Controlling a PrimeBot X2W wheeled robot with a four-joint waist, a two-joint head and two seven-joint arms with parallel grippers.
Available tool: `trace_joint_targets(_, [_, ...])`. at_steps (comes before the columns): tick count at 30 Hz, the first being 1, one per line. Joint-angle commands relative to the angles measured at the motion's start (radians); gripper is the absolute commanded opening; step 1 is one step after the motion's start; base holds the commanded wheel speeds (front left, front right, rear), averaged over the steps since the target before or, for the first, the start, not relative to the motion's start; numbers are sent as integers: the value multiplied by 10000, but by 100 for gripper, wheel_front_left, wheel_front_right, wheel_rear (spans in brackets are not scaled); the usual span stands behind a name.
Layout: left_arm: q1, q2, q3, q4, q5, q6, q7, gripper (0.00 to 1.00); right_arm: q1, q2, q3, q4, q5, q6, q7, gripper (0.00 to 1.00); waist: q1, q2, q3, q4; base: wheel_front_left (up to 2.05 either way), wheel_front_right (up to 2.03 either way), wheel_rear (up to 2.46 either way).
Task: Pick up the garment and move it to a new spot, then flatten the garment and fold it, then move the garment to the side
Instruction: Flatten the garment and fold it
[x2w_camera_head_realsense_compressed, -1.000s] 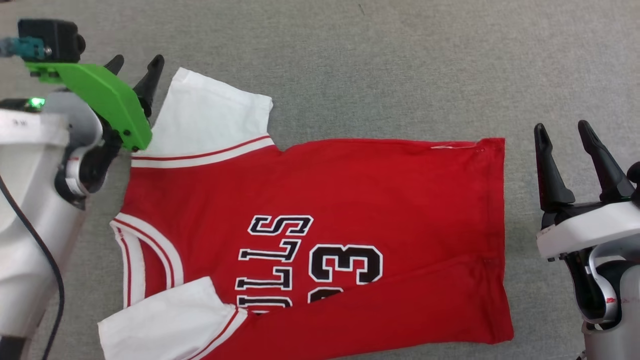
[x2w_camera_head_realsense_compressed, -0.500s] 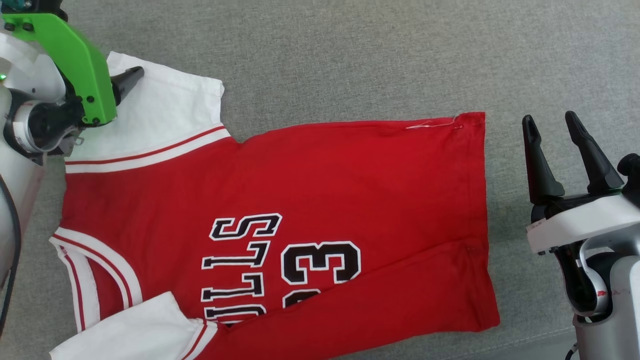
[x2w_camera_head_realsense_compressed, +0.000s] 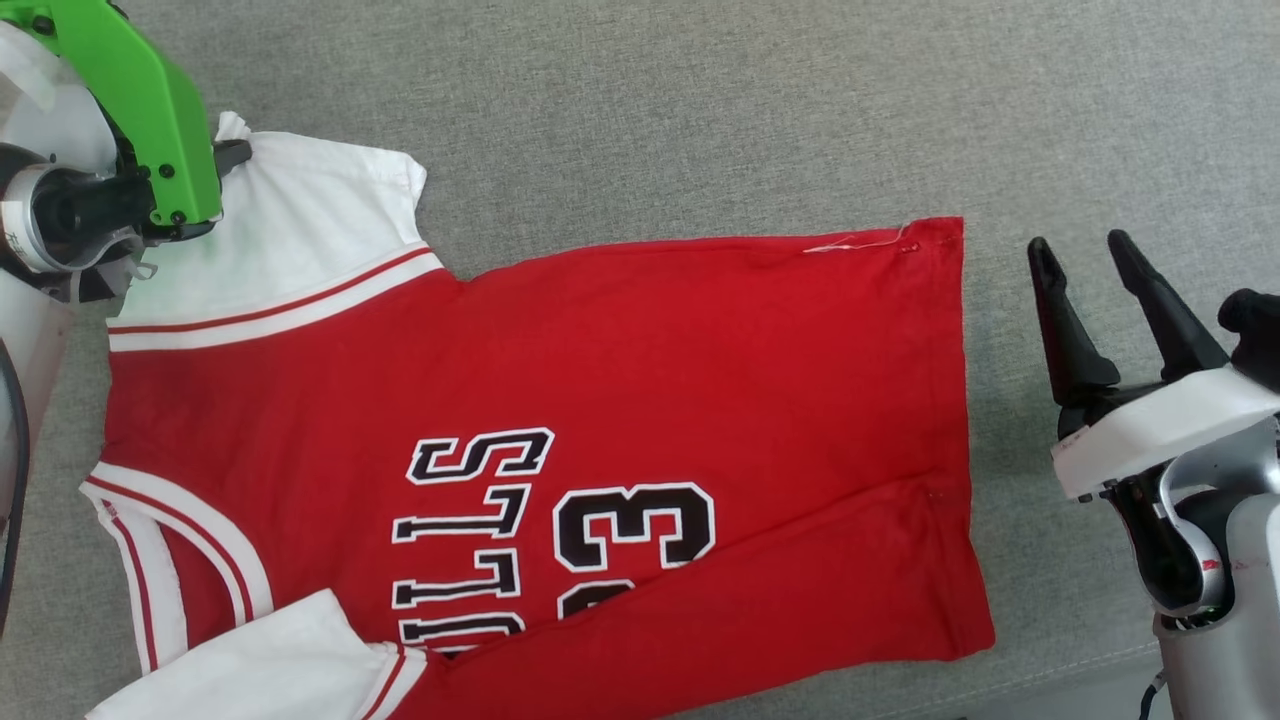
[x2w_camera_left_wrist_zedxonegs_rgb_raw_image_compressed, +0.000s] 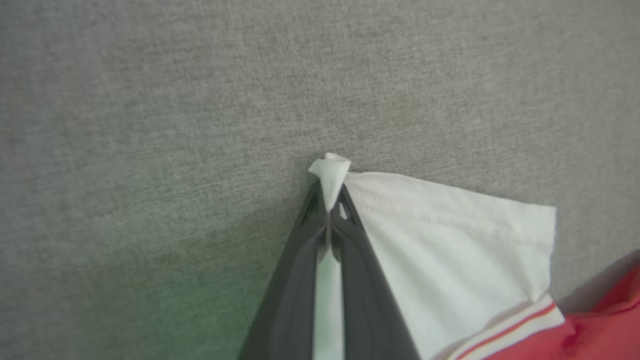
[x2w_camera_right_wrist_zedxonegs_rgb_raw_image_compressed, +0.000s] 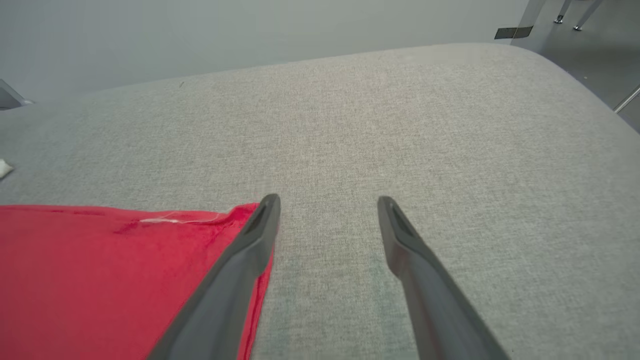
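left pincer (x2w_camera_left_wrist_zedxonegs_rgb_raw_image_compressed: 330, 200) pinches garment (x2w_camera_head_realsense_compressed: 600, 380) sleeve corner; grey surface (x2w_camera_head_realsense_compressed: 700, 120) beyond.

The right gripper (x2w_camera_right_wrist_zedxonegs_rgb_raw_image_compressed: 327, 199) is holding its two dark fingers (x2w_camera_right_wrist_zedxonegs_rgb_raw_image_compressed: 250, 250) wide apart, pointing across a grey fabric-covered surface (x2w_camera_right_wrist_zedxonegs_rgb_raw_image_compressed: 400, 125). A red shirt (x2w_camera_right_wrist_zedxonegs_rgb_raw_image_compressed: 100, 275) is lying flat at the lower left, its corner reaching up beside one fingertip, and that finger is crossing the shirt's edge in the frame; whether they are touching cannot be told. A loose white thread (x2w_camera_right_wrist_zedxonegs_rgb_raw_image_compressed: 175, 218) is trailing along the hem near the corner. A pale grey wall (x2w_camera_right_wrist_zedxonegs_rgb_raw_image_compressed: 200, 35) is rising behind, and metal legs (x2w_camera_right_wrist_zedxonegs_rgb_raw_image_compressed: 565, 10) are standing on the floor (x2w_camera_right_wrist_zedxonegs_rgb_raw_image_compressed: 575, 55) at the upper right.
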Motion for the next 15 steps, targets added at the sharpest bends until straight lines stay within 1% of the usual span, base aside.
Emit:
trace_joint_targets(1, [683, -308, -338, 298, -45, 41, 65, 0, -229, -225, 128, 153, 272, -7, 281, 100, -1, -1, -79, 10, 0, 0, 0])
trace_joint_targets(5, [431, -322, -254, 218, 63, -22, -302, 0, -551, -997, 563, 560, 985, -7, 1133, 100, -1, -1, -300, 157, 0, 0, 0])
trace_joint_targets(8, [231, -409, -242, 53, 150, -68, -527, 0, -766, -1581, 990, 827, 1539, -7, 2019, 100, -1, -1, -472, 367, 0, 0, 0])
trace_joint_targets(13, [7, -504, -286, -315, 330, -177, -865, 0, -1131, -2292, 1576, 930, 2327, -7, 3551, 100, -1, -1, -647, 776, 0, 0, 0])
trace_joint_targets(15, [-41, -536, -319, -462, 395, -219, -974, 0, -1313, -2506, 1767, 870, 2521, -7, 3988, 100, -1, -1, -696, 943, 0, 0, 0])
